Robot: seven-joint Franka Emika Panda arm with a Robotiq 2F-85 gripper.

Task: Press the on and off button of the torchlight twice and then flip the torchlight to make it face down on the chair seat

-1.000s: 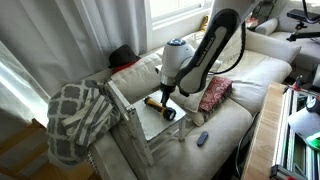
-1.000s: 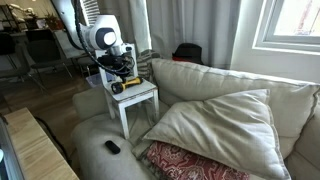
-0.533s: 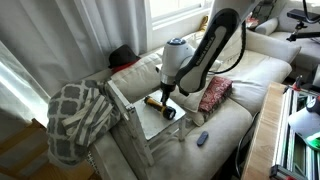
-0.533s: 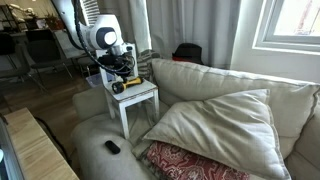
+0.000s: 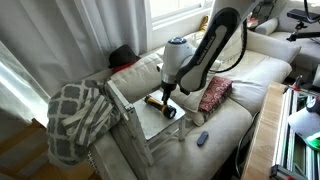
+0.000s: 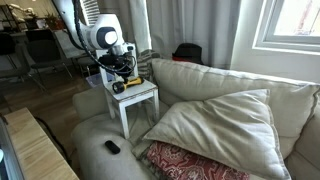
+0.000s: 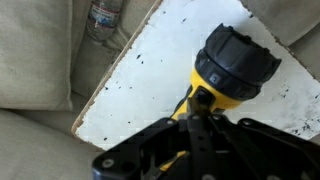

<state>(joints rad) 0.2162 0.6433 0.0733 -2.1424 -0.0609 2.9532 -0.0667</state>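
One torchlight lies on its side on the one chair seat, right of centre in the wrist view. Its black head points to the upper right and its yellow body runs down under the one gripper. The gripper tip is at the yellow body; the gripper is shut. In an exterior view the torchlight lies mid-frame. One checked blanket hangs at left. One red cushion and one dark remote lie on the sofa. One bottle shows at upper left of the wrist view.
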